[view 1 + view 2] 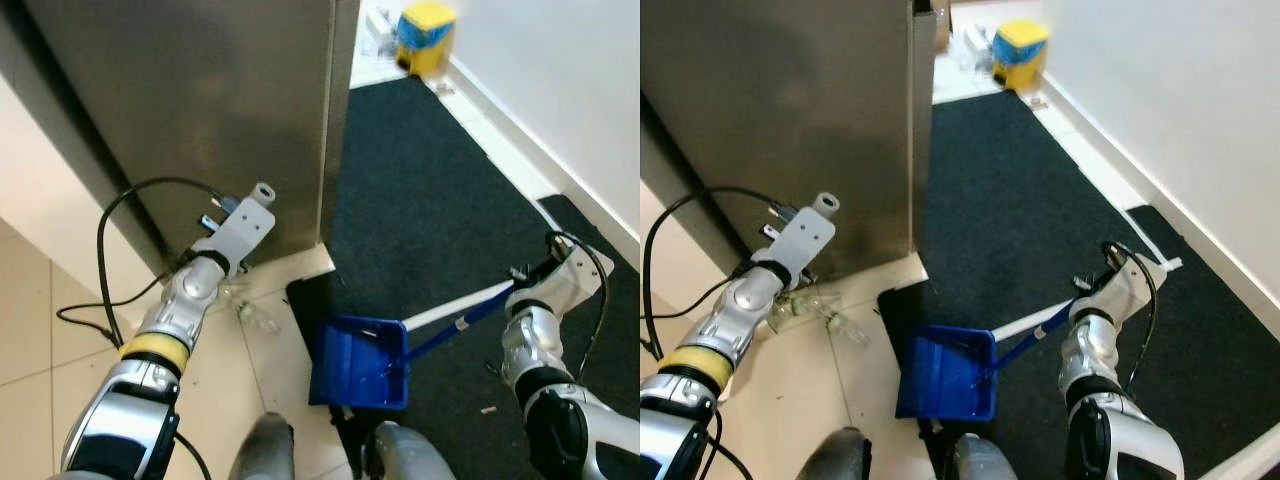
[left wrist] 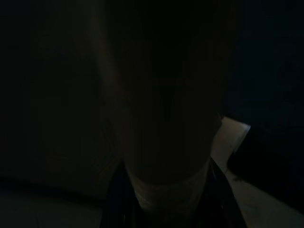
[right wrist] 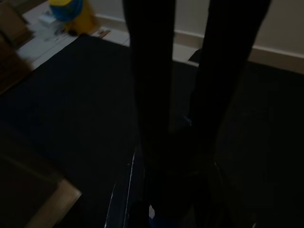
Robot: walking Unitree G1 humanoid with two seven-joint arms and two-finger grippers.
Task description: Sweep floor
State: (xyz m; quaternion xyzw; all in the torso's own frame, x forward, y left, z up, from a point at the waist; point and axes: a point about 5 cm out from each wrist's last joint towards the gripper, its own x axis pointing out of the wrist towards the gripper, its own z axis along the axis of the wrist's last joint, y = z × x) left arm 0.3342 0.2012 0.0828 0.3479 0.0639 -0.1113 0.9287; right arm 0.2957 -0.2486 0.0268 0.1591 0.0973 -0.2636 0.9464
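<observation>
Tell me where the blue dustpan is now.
The blue dustpan lies on the floor straight ahead, at the dark carpet's edge, below the steel cabinet's corner.

No text, label, brand, number or sign can be read anywhere. The yellow and blue container, seen at about one o'clock by the white wall, is too blurred for any print on it to be made out.

Beige tile floor, dark carpet beside it, blue dustpan on their edge, clear litter on tiles
</observation>
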